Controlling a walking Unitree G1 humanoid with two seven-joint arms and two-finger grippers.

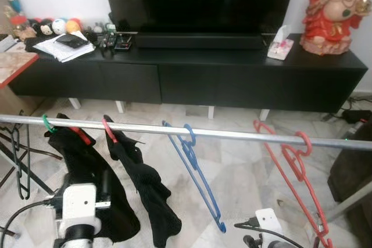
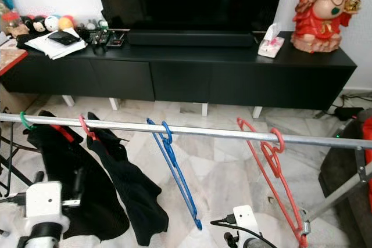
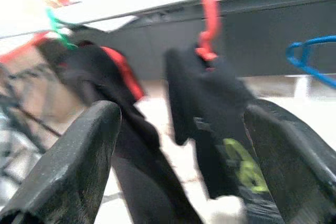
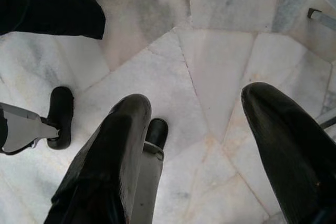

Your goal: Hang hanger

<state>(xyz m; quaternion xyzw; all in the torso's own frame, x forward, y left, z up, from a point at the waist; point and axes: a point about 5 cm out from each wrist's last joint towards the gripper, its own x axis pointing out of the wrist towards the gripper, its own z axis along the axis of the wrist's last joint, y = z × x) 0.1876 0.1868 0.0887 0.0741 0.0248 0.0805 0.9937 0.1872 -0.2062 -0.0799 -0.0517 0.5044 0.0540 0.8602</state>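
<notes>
Hangers on a metal rail (image 1: 232, 133) across the near scene, both hands low and holding nothing.

Red hanger (image 1: 293, 161) hooks over the rail at right, blue hanger (image 1: 195, 169) near the middle, and two black garments (image 1: 145, 193) hang on hangers at left. Left hand (image 3: 178, 166) has its fingers spread wide, facing the garments. Right hand (image 4: 194, 145) is also spread wide, pointing down at the marble floor (image 4: 210, 51). Far behind stands a black TV cabinet (image 1: 192, 74) with a red figurine (image 1: 334, 13) at its right end.

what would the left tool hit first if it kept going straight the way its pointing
Probably the black garment on the red-hooked hanger, which lies between the open left tool's fingers. Depth is blurred, so the other black garment beside it might come first.
</notes>
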